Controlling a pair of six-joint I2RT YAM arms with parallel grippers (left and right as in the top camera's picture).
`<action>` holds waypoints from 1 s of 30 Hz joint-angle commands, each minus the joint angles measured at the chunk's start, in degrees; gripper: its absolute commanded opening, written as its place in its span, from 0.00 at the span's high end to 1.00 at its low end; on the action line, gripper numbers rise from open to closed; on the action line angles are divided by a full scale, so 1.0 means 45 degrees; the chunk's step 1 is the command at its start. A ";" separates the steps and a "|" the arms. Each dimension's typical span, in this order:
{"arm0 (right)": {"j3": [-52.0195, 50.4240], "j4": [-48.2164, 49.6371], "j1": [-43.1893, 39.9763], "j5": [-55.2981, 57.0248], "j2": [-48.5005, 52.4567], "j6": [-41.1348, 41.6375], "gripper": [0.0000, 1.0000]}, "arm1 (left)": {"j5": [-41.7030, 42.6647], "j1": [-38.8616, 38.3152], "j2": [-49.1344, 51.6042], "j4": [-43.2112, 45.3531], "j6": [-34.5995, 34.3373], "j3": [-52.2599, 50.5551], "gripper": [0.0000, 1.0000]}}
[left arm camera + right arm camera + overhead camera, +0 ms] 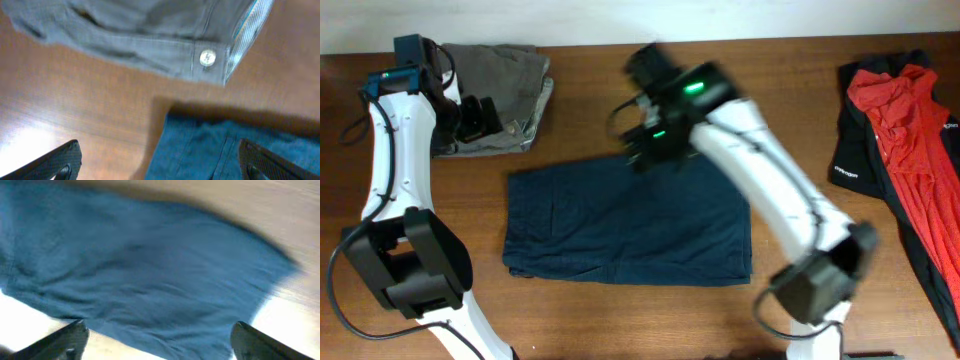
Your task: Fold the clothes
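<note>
1. While the navy garment (625,220) lies flat mid-surface (620,320), its long axis running from the robot's left to its right, the right jaws hang over its far edge, slightly right of centre.
2. Right jaws: spread wide and empty. The wrist view shows mostly blue fabric (145,265), with bare wood near the tips.
3. Left jaws: spread wide and empty, hanging at the edge of the grey trousers (510,80), which sit folded at the far left with the button (207,58) exposed.
4. Trousers and navy garment: near each other but apart, with a strip of bare wood between them.
5. Red-and-black top (905,130): lying loose at the far right, well apart from both jaws.
6. Judgement: any further fold of the navy garment would run across its long axis. The right arm (760,190) is nearer the right end and the left arm (390,150) nearer the left corner, so either end is reachable.
</note>
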 commanded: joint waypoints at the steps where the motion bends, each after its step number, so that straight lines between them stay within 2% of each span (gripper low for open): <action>1: 0.0063 -0.0937 -0.1224 0.1209 -0.1117 -0.0087 0.01 | -0.0170 0.0078 -0.1146 -0.0884 0.0253 -0.0063 0.01; 6: 0.0039 -0.2506 -0.3016 0.1132 -0.1331 -0.0087 0.01 | -0.0170 0.0068 -0.1341 -0.3026 0.0257 -0.0136 0.01; 10: -0.0389 -0.2608 -0.3803 0.1127 -0.1336 -0.0243 0.01 | -0.0160 0.0063 -0.1336 -0.3521 0.0364 -0.0797 0.01; 12: -0.0855 -0.2390 -0.4124 0.1083 -0.1336 -0.0466 0.01 | -0.0170 0.0039 -0.1336 -0.3497 0.0491 -0.1345 0.05; 15: -0.1846 -0.1909 -0.4561 0.0418 -0.1336 -0.0554 0.01 | -0.0170 0.0039 -0.1336 -0.3288 0.0525 -0.2419 0.07; 21: -0.4197 -0.0078 -0.5061 -0.2074 -0.1336 -0.2166 0.01 | -0.0063 0.0044 -0.1336 -0.1384 0.0733 -0.4473 0.07; 30: -0.5659 0.1049 -0.5231 -0.2511 -0.1336 -0.2249 0.01 | 0.0301 0.0078 -0.1229 -0.0034 0.1365 -0.5309 0.07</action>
